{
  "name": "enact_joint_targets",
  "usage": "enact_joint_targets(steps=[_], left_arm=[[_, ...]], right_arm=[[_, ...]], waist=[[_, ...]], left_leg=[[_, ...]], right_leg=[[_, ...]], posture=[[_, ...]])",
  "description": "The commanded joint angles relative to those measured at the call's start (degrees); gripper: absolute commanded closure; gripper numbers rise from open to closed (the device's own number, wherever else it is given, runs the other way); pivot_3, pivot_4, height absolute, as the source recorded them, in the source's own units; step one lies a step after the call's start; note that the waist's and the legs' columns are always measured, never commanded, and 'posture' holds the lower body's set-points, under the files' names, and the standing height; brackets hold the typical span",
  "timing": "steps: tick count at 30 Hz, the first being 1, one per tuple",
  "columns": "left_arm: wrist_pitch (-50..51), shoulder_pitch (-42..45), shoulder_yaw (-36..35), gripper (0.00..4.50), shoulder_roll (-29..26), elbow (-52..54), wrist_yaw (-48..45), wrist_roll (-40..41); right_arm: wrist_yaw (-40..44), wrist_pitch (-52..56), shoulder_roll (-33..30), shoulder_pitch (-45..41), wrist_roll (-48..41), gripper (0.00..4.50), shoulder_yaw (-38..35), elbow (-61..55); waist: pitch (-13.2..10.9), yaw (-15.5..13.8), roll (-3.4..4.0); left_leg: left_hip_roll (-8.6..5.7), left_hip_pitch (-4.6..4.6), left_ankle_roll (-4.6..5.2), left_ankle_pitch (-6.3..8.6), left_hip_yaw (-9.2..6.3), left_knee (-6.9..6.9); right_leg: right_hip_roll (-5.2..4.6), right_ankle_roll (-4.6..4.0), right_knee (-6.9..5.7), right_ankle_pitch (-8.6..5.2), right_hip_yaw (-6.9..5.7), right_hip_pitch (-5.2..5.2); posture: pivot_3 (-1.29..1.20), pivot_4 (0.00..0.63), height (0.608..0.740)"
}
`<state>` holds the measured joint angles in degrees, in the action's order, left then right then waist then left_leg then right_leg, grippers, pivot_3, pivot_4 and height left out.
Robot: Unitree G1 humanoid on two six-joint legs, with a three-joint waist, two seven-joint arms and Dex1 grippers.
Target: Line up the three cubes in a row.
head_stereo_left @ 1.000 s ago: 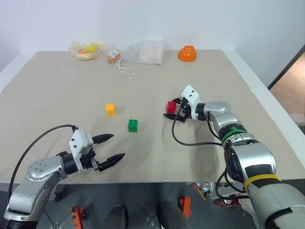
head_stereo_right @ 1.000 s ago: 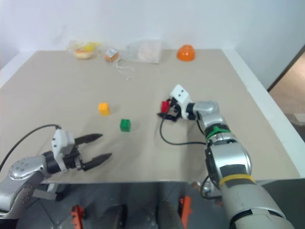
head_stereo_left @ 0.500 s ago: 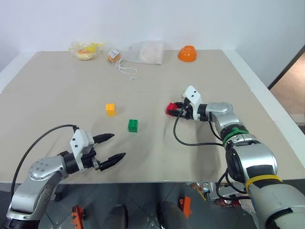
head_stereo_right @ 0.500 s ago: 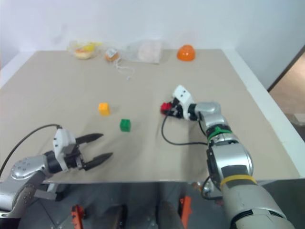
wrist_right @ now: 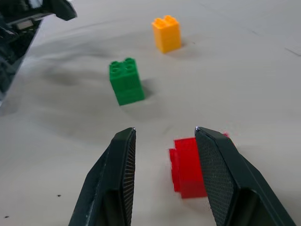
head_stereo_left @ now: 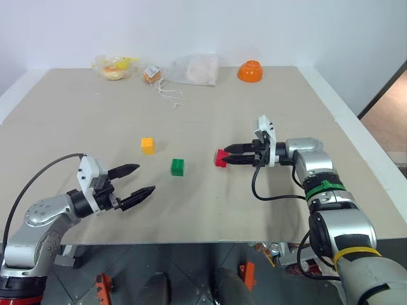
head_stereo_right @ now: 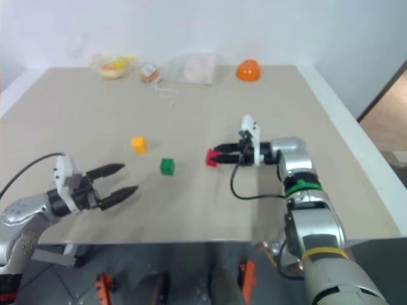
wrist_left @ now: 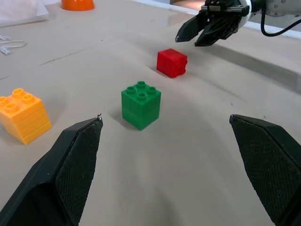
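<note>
**Red cube nudged toward the row**

Beige table [head_stereo_left: 76, 121] under a plain white wall carries the three cubes near its middle: the yellow-orange cube [head_stereo_left: 147, 145] farthest left, the green cube [head_stereo_left: 177, 167] nearer the front and to its right, and the red cube [head_stereo_left: 221, 157] right of the green one, lying tipped on its side. Well apart at the far edge sit an orange bowl [head_stereo_left: 250, 71] and some plastic bags [head_stereo_left: 194, 70].

The right tool [head_stereo_left: 229, 154] reaches in from the right, almost level and pointing left. Its fingers are nearly closed, and the tips lie just at the red cube; the right wrist view shows the cube beside one finger, not between the two, so it is not gripped. This looks like a pushing step. To do it well, the tips should press low and square on the cube's face, sliding it slowly so that it does not spin away, until it falls on the line that the yellow-orange and green cubes set.

The left tool [head_stereo_left: 137, 180] hovers near the front edge, spread wide and holding nothing, aimed toward the green cube.
</note>
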<state>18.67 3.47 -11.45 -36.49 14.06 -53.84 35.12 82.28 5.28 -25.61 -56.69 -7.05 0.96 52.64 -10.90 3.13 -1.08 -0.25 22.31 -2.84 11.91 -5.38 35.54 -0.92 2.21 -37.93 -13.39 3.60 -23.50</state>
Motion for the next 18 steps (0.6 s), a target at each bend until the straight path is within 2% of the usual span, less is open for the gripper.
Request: enact_joint_targets(steps=[1,11,18], left_arm=[[-0.02,0.07,-0.88,0.0,0.31,1.46,0.3,0.9],[-0.4,-1.53,-0.71,0.0,1.44,2.38,1.09,0.65],[-0.42,-0.77,-0.35,0.0,1.97,1.81,1.3,0.48]], right_arm=[[-0.58,0.9,-0.13,0.19,-1.9,2.49,-0.91,-3.91],[-1.47,3.91,-1.09,3.25,-3.71,2.49,-0.54,-9.3],[-3.2,1.72,0.68,2.85,-2.37,2.49,1.44,-7.59]], waist=[[0.0,-0.01,0.0],[0.0,-0.15,0.0],[0.0,-0.13,0.0]], left_leg=[[0.0,0.0,0.0,0.0,-0.01,-0.01],[0.0,0.01,0.0,0.0,-0.03,0.0],[0.01,0.0,0.0,0.0,-0.03,0.01]], right_leg=[[0.01,0.0,0.0,0.0,-0.01,0.0],[0.01,0.0,0.0,-0.01,-0.01,0.0],[0.03,0.0,0.0,0.01,-0.01,0.01]], posture=[[0.0,0.15,0.74],[0.0,0.15,0.74],[0.0,0.15,0.74]])
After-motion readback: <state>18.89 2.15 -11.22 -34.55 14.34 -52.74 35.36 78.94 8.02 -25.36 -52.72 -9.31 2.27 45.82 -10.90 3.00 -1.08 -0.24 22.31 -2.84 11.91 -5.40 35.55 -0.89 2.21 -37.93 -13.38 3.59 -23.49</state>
